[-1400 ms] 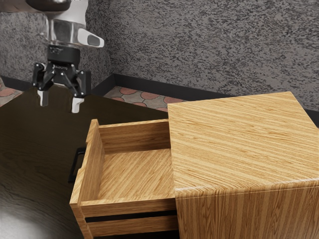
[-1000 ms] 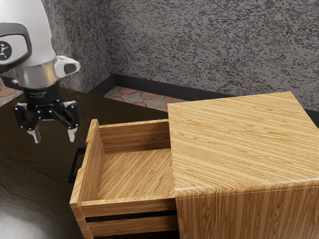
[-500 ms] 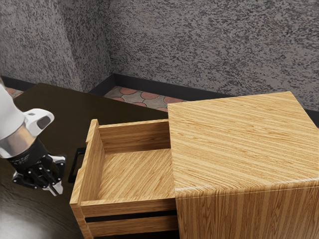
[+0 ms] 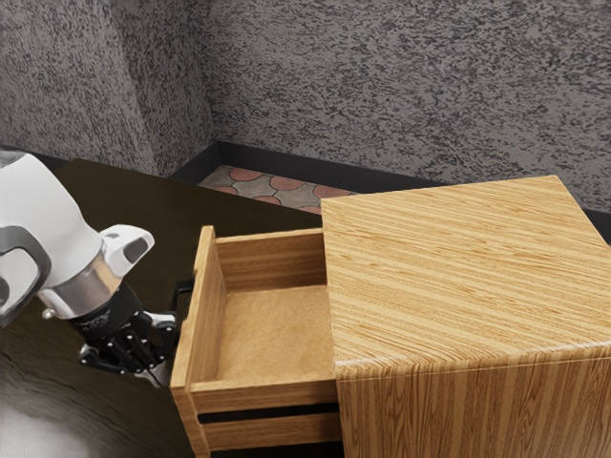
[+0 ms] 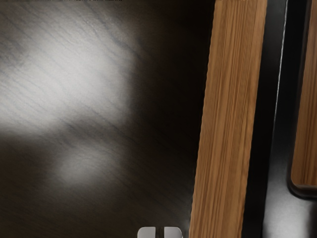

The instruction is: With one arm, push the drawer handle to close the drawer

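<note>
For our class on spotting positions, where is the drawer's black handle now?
At the exterior view's left, the handle is on the outer face of the drawer front, beside the gripper.

Table (image 4: 124, 205): dark grained wood, spreading to the exterior view's left of the cabinet (image 4: 458, 267)
Standing on it: the striped wooden cabinet

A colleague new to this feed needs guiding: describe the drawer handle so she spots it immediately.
Find the wooden cabinet at the exterior view's right, then the front panel of its open drawer. The drawer handle is the thin black bracket on that panel's outer face, slimmer than the jointed gripper beside it.
</note>
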Motion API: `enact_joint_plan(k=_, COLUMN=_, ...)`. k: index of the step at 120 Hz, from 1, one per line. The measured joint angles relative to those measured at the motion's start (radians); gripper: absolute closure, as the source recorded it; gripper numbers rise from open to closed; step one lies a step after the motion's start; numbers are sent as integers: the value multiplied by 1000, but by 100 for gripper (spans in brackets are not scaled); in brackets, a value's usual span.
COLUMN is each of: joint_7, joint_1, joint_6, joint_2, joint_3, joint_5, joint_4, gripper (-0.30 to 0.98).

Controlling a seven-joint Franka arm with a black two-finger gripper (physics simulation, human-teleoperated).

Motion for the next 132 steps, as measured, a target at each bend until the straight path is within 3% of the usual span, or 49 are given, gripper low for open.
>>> enact_joint_plan(k=49, joint_7=3, joint_1=-7, joint_6=131, joint_2=138, joint_3=-103, joint_5=-74, joint_4=69, gripper=78)
enact_joint_plan(k=132, joint_7=-15, joint_1=-38, joint_6=249, joint_2=359, joint_3=-190, joint_5=-69, joint_4=215, gripper=79)
